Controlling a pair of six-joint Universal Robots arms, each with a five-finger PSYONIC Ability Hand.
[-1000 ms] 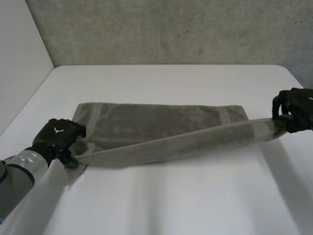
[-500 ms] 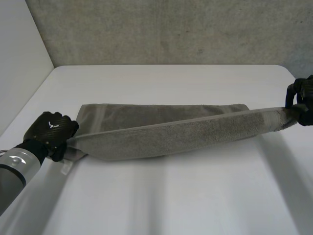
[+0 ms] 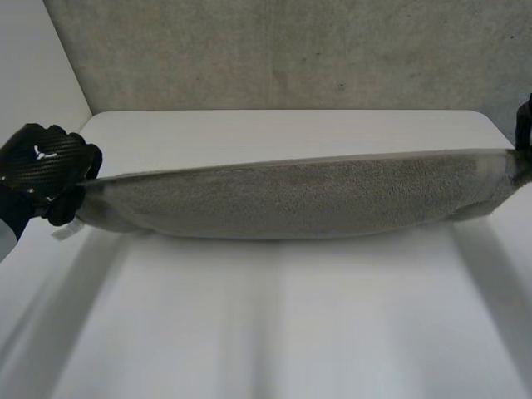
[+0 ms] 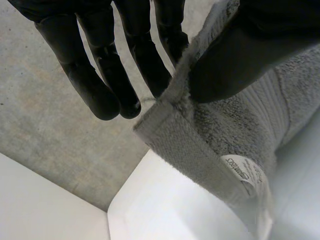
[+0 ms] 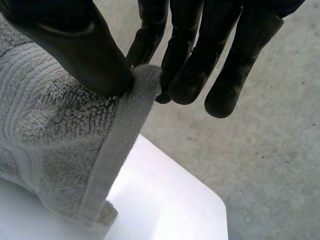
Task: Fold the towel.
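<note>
A grey towel (image 3: pixel 299 198) hangs stretched above the white table (image 3: pixel 274 316), lifted by its two ends. My left hand (image 3: pixel 46 166) pinches the towel's left corner; in the left wrist view the thumb (image 4: pixel 235 60) presses the towel corner (image 4: pixel 200 130) against the fingers (image 4: pixel 145 55), and a white label (image 4: pixel 247 175) dangles below. My right hand (image 3: pixel 524 125), at the far right edge of the head view, holds the other corner; in the right wrist view its thumb (image 5: pixel 80 45) clamps the towel's hem (image 5: pixel 125 130) against the fingers (image 5: pixel 190 60).
A concrete wall (image 3: pixel 291 50) rises behind the table's far edge. A pale wall (image 3: pixel 33 66) stands to the left. The table's rounded far corners show in both wrist views.
Both hands have risen and moved apart, lifting the towel off the table until it hangs taut between them. The left hand closed on its corner.
</note>
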